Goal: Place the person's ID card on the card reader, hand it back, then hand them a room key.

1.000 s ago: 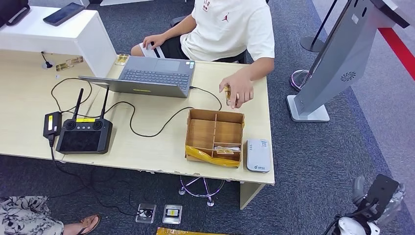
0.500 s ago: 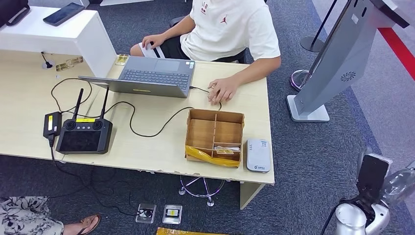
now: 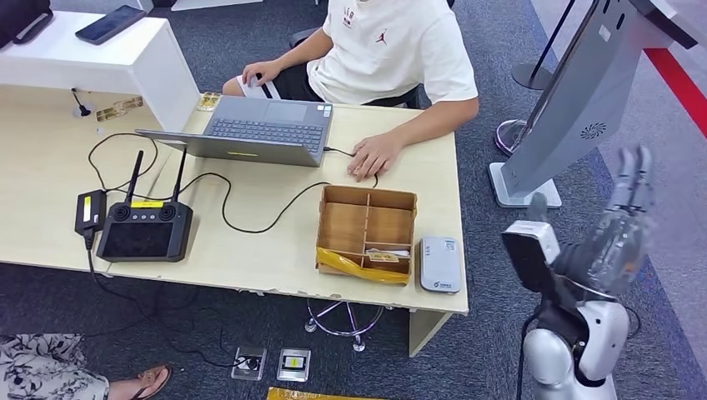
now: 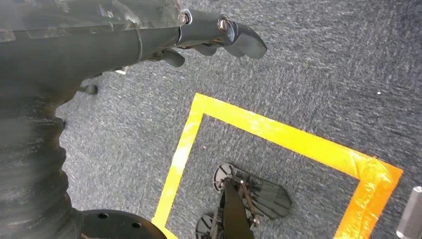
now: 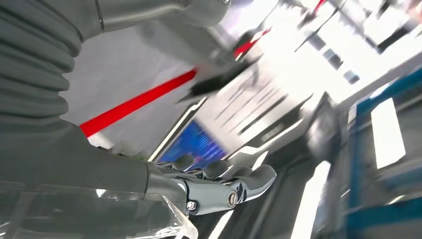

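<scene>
The white card reader [image 3: 439,264] lies at the table's near right corner, beside a wooden compartment box [image 3: 365,232] with key cards [image 3: 386,256] in its front cell. The person's hand [image 3: 373,156] rests flat on the table behind the box; whether a card lies under it I cannot tell. Their other hand rests on their thigh. My right hand [image 3: 627,204] is raised off the table's right end, blurred, fingers spread upward and holding nothing; its fingers [image 5: 224,183] are bare in the right wrist view too. My left hand [image 4: 209,37] hangs over the carpet, empty.
A laptop [image 3: 250,129] with its cable, a black remote controller [image 3: 143,229] and a power brick [image 3: 89,210] take up the table's left and middle. A grey kiosk [image 3: 575,108] stands on the floor just beyond my right hand. Yellow tape [image 4: 278,137] marks the carpet.
My right arm has swung up from the lower right corner to beside the table's right end. The person's hand, first lifted with something small and yellowish, came down flat onto the table.
</scene>
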`<state>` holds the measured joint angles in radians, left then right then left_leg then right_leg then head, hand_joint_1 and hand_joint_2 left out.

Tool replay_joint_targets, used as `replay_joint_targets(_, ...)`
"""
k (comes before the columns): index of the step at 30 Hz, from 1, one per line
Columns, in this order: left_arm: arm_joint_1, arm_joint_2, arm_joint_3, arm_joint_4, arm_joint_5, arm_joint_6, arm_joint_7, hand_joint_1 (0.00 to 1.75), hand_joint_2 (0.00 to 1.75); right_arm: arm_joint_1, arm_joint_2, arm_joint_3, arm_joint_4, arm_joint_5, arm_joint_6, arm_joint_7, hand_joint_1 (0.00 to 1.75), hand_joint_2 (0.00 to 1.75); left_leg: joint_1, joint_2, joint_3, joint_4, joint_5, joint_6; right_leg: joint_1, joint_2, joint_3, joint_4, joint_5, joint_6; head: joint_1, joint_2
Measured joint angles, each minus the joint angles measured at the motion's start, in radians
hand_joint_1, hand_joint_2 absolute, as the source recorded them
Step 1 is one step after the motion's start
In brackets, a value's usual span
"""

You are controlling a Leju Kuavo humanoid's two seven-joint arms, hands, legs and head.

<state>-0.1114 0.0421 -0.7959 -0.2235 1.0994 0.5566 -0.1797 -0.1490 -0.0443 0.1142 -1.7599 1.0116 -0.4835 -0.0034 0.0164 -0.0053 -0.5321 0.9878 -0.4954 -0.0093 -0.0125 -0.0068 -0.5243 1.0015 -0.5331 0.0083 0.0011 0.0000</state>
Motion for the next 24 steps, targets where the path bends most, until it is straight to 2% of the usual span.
replay_joint_targets(5,-0.002,0.001,0.0,0.0,0.002,-0.002,0.0,0.0,1.75,-0.04,-0.029,0.228,-0.004,-0.001,0.199,0.01,0.0,1.75,0.0,-0.001,0.0,0.0,0.0,0.0,0.0,-0.002,0.0,0.001,-0.001,-0.001,0.0,0.0)
replay_joint_targets(12,-0.005,0.001,-0.001,0.0,0.004,-0.012,-0.003,0.0,1.75,-0.077,-0.055,0.435,0.027,-0.028,0.412,0.08,0.0,1.75,0.0,-0.001,0.0,0.0,0.0,0.0,0.0,-0.002,-0.001,0.001,-0.001,-0.001,0.0,0.0)
replay_joint_targets(18,-0.006,0.004,-0.004,0.0,-0.002,-0.012,0.002,0.0,1.75,-0.087,-0.072,0.541,0.079,-0.025,0.47,0.124,0.0,1.75,0.0,-0.001,0.0,0.0,0.0,0.0,0.0,-0.001,-0.001,0.001,-0.001,-0.001,0.0,0.0)
replay_joint_targets(24,-0.006,0.006,-0.005,0.0,-0.002,-0.009,0.007,0.0,1.75,-0.099,-0.079,0.572,0.122,-0.019,0.47,0.145,0.0,1.75,0.0,-0.001,0.0,0.0,0.0,0.0,0.0,-0.001,-0.001,0.001,-0.001,-0.001,0.0,0.0)
